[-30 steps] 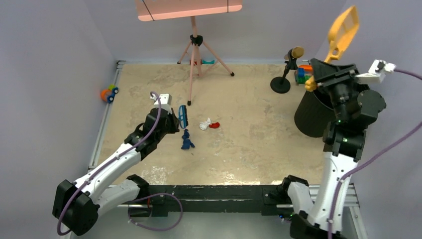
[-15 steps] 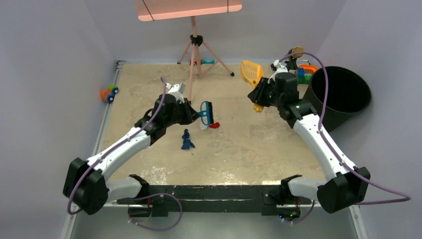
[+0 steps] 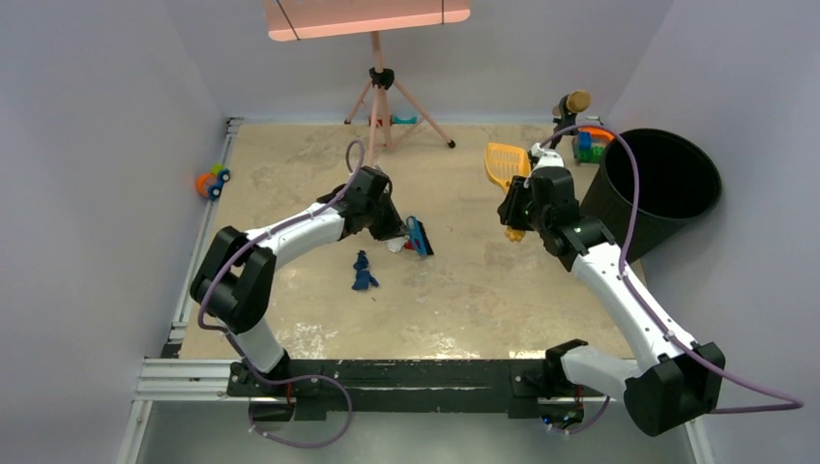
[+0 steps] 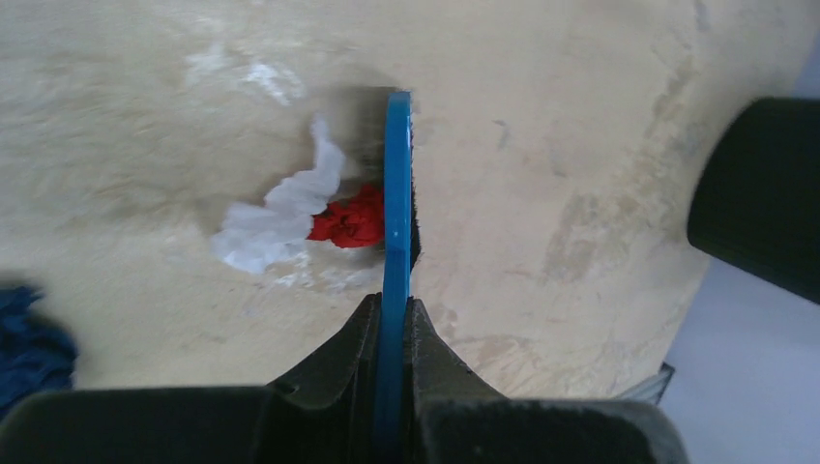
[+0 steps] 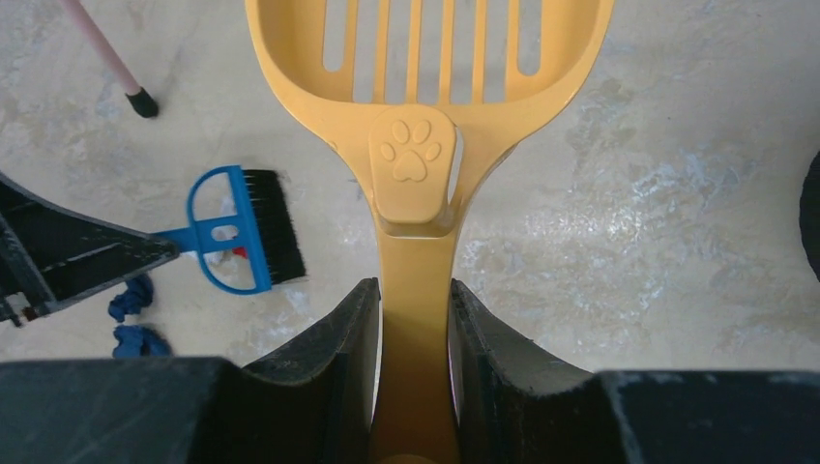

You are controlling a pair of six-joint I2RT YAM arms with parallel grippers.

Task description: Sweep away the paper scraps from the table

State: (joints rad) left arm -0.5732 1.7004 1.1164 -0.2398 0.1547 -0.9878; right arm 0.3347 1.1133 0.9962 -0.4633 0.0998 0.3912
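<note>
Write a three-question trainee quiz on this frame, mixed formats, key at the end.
1. True or false: the left claw is shut on the blue plastic hand brush.
2. Multiple choice: which scraps lie right against the brush's bristles?
A. red and white crumpled paper scraps
B. green crumpled paper scraps
C. black crumpled paper scraps
3. Short answer: what does the right claw grip, and by which part?

Key:
1. True.
2. A.
3. The yellow slotted plastic dustpan, by its handle.
</note>
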